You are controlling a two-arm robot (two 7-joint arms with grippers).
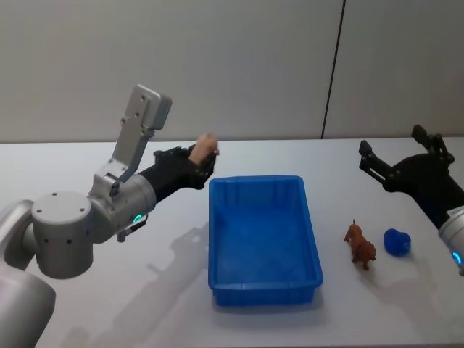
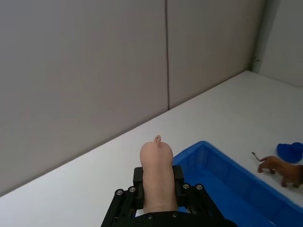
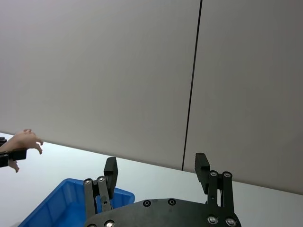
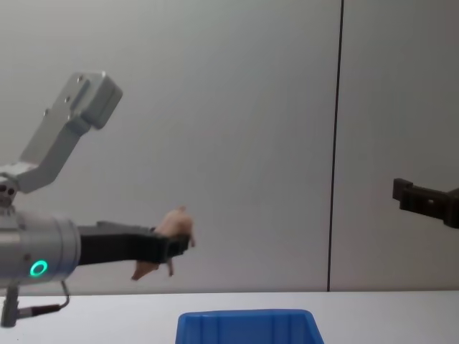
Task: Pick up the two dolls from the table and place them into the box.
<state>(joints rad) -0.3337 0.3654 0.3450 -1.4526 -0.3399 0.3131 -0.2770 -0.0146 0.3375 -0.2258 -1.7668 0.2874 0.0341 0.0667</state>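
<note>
The box (image 1: 265, 296) is empty so far: the left hand (image 1: 204, 161) grips a pink doll (image 1: 207, 146), perhaps a piglet, in the air at the box's 11 o'clock. The brown doll (image 1: 359, 245) stands on the tabletop (image 1: 159, 319) at its 3 o'clock, not yet picked up; the right hand (image 1: 391, 145) hangs open beyond it.

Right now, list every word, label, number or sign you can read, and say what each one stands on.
None can be read. The box, the pink doll in the left gripper, the brown doll, the small blue item and the right gripper bear no text, number or logo.
The left arm has a glowing green ring, not a character.
</note>
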